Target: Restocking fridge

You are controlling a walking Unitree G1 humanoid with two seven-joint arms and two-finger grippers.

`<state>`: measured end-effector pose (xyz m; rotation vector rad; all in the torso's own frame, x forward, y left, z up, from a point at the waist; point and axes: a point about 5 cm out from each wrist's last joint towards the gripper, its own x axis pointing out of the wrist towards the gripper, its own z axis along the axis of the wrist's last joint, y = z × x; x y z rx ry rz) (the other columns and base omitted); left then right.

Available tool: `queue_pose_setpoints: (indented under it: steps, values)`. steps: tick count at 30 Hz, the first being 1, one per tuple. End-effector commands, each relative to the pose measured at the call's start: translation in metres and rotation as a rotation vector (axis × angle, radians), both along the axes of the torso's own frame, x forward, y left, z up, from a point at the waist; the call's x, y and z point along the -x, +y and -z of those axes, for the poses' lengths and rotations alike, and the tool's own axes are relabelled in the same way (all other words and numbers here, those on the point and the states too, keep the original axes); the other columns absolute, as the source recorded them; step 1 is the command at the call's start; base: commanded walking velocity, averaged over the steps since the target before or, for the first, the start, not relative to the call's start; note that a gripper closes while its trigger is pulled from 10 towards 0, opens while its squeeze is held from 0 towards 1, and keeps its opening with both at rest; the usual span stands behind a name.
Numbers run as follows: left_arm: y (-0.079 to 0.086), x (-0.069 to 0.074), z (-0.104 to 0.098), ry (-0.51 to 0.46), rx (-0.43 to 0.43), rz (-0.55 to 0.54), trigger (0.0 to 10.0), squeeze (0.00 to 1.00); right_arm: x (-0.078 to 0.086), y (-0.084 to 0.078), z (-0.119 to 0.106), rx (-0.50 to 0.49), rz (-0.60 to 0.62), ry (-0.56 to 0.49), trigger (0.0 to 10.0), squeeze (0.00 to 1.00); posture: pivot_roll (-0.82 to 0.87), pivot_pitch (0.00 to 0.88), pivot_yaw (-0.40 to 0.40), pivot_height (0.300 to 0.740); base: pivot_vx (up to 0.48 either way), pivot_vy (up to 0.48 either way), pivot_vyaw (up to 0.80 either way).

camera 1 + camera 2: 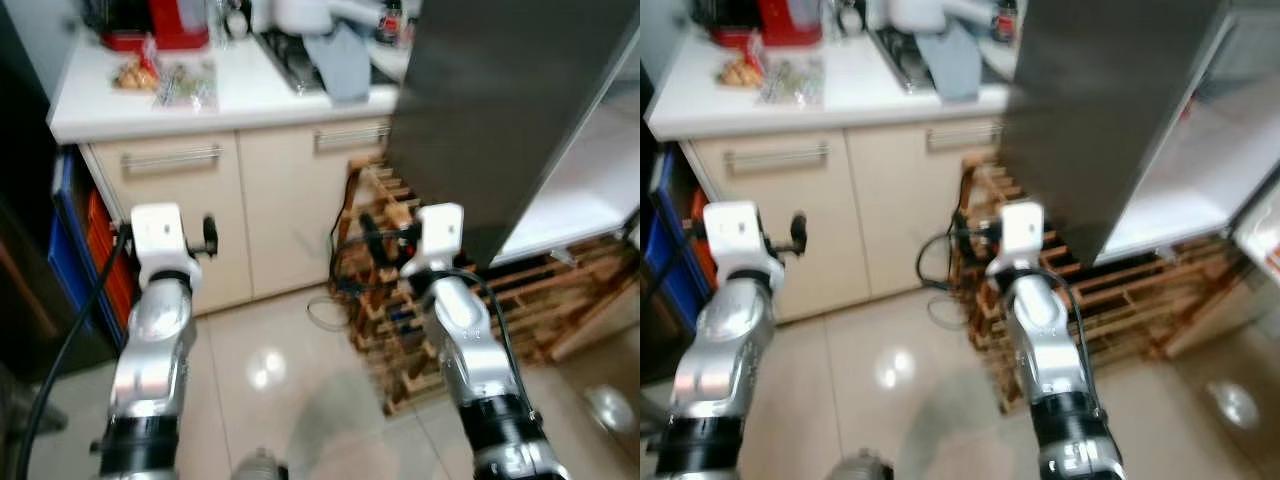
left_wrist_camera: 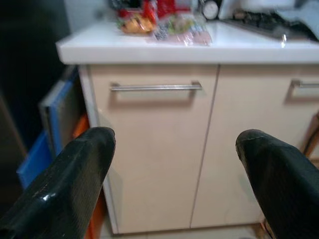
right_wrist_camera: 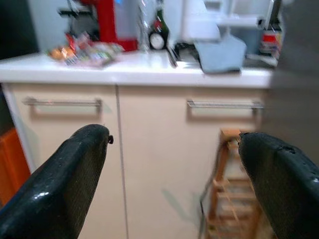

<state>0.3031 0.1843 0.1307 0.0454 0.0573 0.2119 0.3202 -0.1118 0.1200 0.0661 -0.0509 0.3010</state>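
Observation:
The fridge's dark grey door (image 1: 500, 110) stands open at the upper right, with a bare white shelf (image 1: 590, 190) behind it. Food packets (image 1: 165, 80) lie at the left end of the white counter (image 1: 250, 95). Both arms are raised in front of the cream cabinets. My left gripper (image 2: 174, 144) is open and empty, facing the left cabinet door below the packets (image 2: 164, 22). My right gripper (image 3: 172, 139) is open and empty too, facing the cabinets beside the fridge door.
A wooden wine rack (image 1: 400, 300) stands on the floor under the fridge door, close to my right arm. Blue and orange crates (image 1: 75, 250) sit left of the cabinets. A red appliance (image 1: 165, 25) and a grey cloth (image 1: 345, 60) are on the counter.

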Motion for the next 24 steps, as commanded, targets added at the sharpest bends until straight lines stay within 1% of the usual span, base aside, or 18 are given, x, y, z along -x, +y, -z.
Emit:
queue_pose_setpoints:
  steps: [1,2,3,4,5,13,17,19,21,22,24]
  values:
    - [-0.011,-0.005,-0.005,-0.028,0.009,0.024,10.0,0.00,0.000,-0.002,-0.003,0.010,0.000,-0.015,10.0,0.00,-0.06,0.000,0.001,0.740,0.311,0.000,0.56]
    - [-0.016,-0.007,-0.009,-0.048,0.008,0.044,10.0,0.00,0.000,-0.003,-0.002,0.012,-0.006,-0.014,10.0,0.00,-0.06,0.000,0.000,0.740,0.000,0.000,0.57]
    - [-0.016,-0.007,-0.009,-0.048,0.008,0.044,10.0,0.00,0.000,-0.003,-0.002,0.012,-0.006,-0.014,10.0,0.00,-0.06,0.000,0.000,0.740,0.000,0.000,0.57]
    - [-0.019,-0.008,-0.013,-0.068,-0.007,0.057,10.0,0.00,0.000,-0.004,-0.002,0.014,-0.009,-0.011,10.0,0.00,-0.06,0.000,0.001,0.740,0.000,0.000,0.56]
    - [-0.024,-0.009,-0.018,-0.091,-0.045,0.086,10.0,0.00,0.000,-0.005,0.000,0.016,-0.014,-0.007,10.0,0.00,-0.06,0.000,0.003,0.740,0.000,0.000,0.56]
    - [-0.022,-0.009,-0.019,-0.093,-0.077,0.096,10.0,0.00,0.001,-0.002,0.003,0.004,-0.017,0.004,10.0,0.00,-0.04,0.000,0.016,0.740,0.000,0.000,0.56]
    - [-0.024,-0.009,-0.026,-0.129,-0.077,0.161,10.0,0.00,0.001,-0.002,0.007,-0.019,0.019,0.014,10.0,0.00,-0.03,0.000,0.015,0.740,0.000,0.000,0.58]
    - [-0.022,-0.010,-0.030,-0.145,-0.101,0.172,10.0,0.00,-0.001,-0.002,0.007,-0.035,0.023,0.022,10.0,0.00,-0.02,0.000,0.016,0.740,0.442,0.000,0.59]
    - [-0.020,-0.011,-0.032,-0.150,-0.099,0.168,10.0,0.00,-0.001,-0.001,0.005,-0.012,0.020,0.006,10.0,0.00,-0.02,0.000,0.016,0.740,0.480,0.000,0.00]
    - [-0.019,-0.013,-0.034,-0.158,-0.106,0.181,10.0,0.00,-0.002,0.001,-0.002,0.022,0.033,-0.049,10.0,0.00,-0.02,0.000,0.021,0.740,0.480,0.000,0.00]
    - [-0.019,-0.013,-0.035,-0.163,-0.113,0.187,10.0,0.00,-0.002,0.000,-0.004,0.029,0.043,-0.069,10.0,0.00,-0.02,0.000,0.021,0.740,0.480,0.000,0.00]
